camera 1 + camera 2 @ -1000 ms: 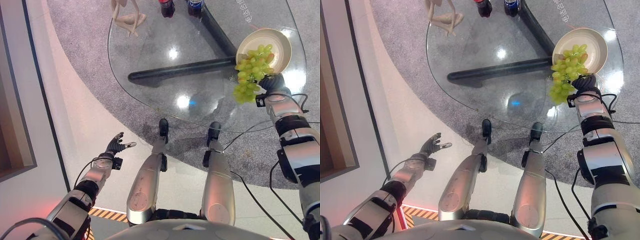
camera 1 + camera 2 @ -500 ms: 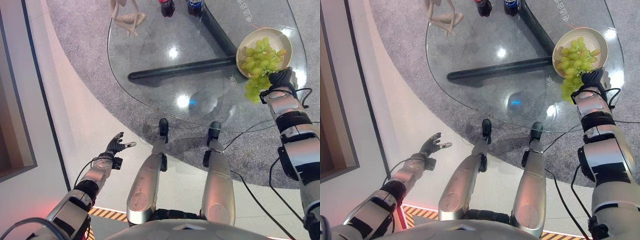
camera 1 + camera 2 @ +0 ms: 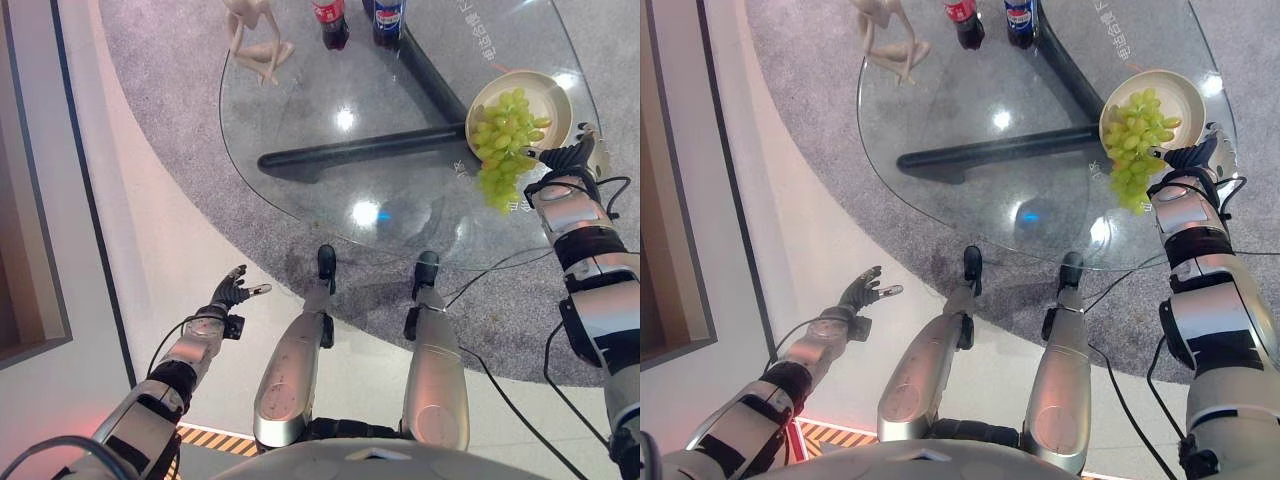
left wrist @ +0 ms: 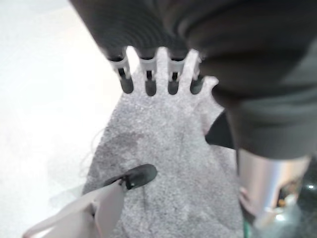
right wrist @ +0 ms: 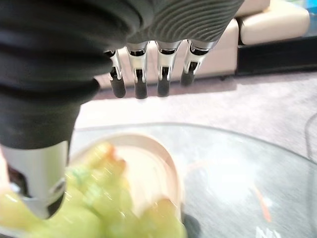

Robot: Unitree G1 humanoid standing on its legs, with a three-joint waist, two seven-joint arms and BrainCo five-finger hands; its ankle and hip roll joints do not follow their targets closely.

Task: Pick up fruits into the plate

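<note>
A bunch of green grapes lies across the near rim of the cream plate at the right side of the glass table; part rests in the plate and part trails onto the glass. My right hand is just right of the bunch, open. In the right wrist view its fingers are straight above the plate, and the grapes lie below them, not gripped. My left hand hangs open over the floor, far from the table.
The round glass table has a dark base bar under it. Two soda bottles and a pale wooden figure stand at the far edge. Grey carpet surrounds the table.
My right hand carried the grapes right toward the plate and has opened, leaving the bunch across the plate's rim. The camera has shifted slightly. The left hand has not moved.
</note>
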